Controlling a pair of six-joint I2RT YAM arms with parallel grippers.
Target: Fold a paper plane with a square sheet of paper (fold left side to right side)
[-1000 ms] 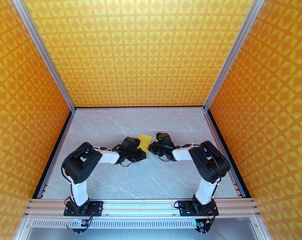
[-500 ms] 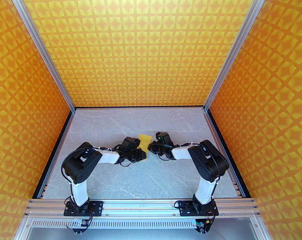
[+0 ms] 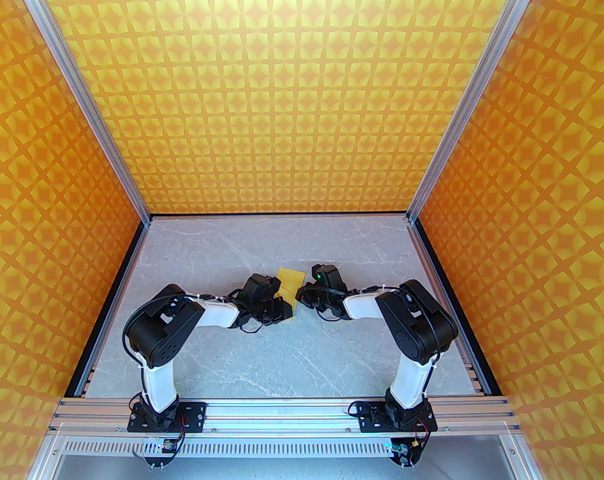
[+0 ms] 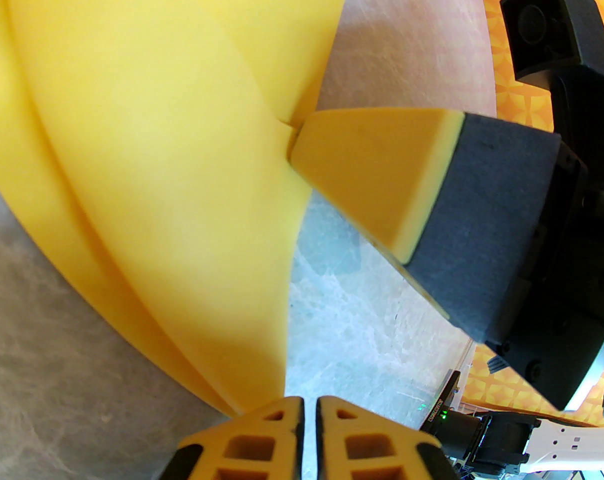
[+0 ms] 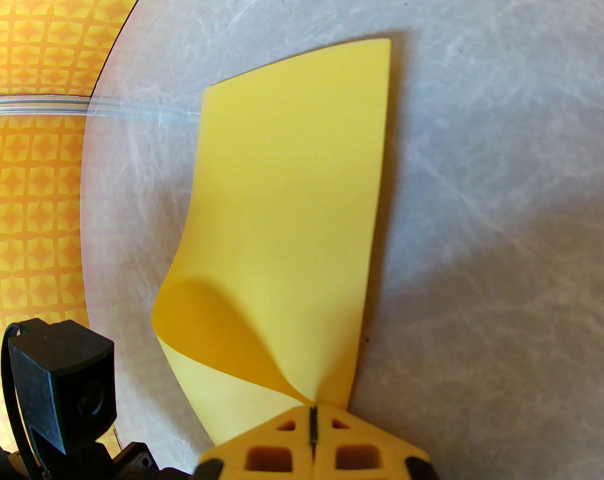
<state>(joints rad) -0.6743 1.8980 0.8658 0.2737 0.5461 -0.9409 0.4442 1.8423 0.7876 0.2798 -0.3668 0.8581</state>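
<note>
Two arms (image 3: 217,313) (image 3: 362,305) bend inward; right pincer (image 5: 312,410) pinches the sheet (image 5: 292,193).

The right end effector (image 3: 298,295) has edged slightly to the left.

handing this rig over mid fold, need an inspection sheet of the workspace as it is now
surface: grey marbled table, flat, no stains seen
job's things: yellow paper folded over loosely, near end bulging, no sharp crease yet
clutter: nothing seen
grippers: right gripper shut on the paper's edge; left gripper fingers nearly together at its near corner, grip unclear
cables: black cable loop under the left wrist, off the paper
surroundings: orange patterned walls on three sides, metal frame posts
</note>
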